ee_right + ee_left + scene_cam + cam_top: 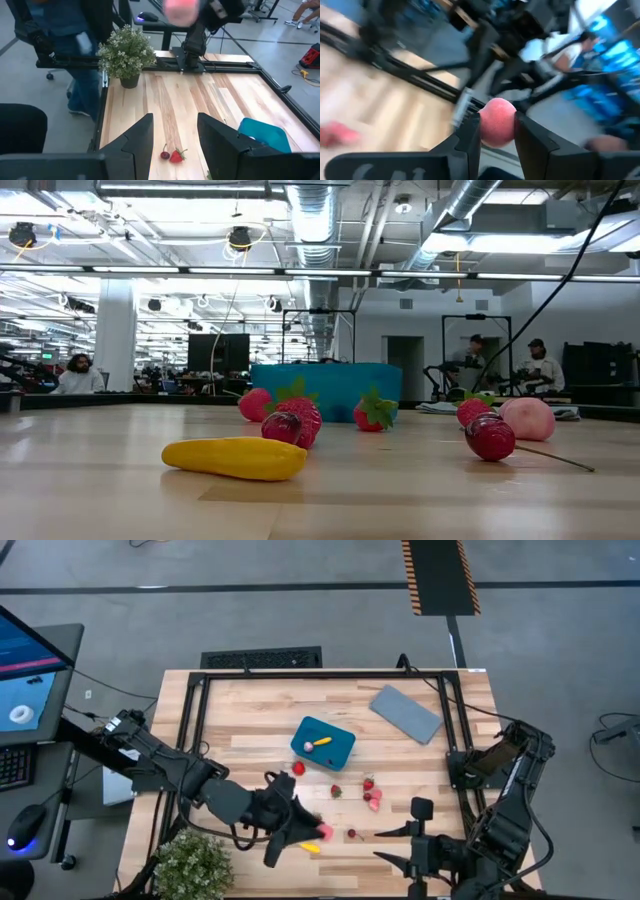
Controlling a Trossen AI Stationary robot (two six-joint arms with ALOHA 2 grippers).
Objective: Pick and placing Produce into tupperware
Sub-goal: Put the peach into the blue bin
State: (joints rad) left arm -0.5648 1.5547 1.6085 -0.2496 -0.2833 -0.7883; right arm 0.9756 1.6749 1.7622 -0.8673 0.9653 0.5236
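Open workshop floor, grey concrete, with ceiling ducts and strip lights; people sit at benches far behind. The work surface is a pale wooden table [260, 710] inside a black frame.

The tupperware [323, 741] sits near the table's centre, open side up, with 1 yellow piece [321, 743] already inside — so the task is judged under way, not finished. A grey folded cloth lies well apart toward the far right corner, clear of the loading path. A potted plant [190, 865] stands at the near left corner.

Loose produce lies between the container and the near edge: a strawberry [298, 769] just beside the tupperware, a cluster of red and pink pieces [371, 794] to the right, a cherry [351, 834] and a yellow elongated piece [311, 848] nearest the front.

Left pincer [497, 131]: clamped on a pink round fruit [497, 122], which sits squarely between the 2 fingers. The left arm reaches in high from the left side, wrist extended over the near-centre table, apparently raised clear of it — a pose consistent with carrying the fruit toward the tupperware.

Right pincer [173, 131]: fingers apart, nothing between them. The right arm waits folded at the near right corner, pointing across the table.
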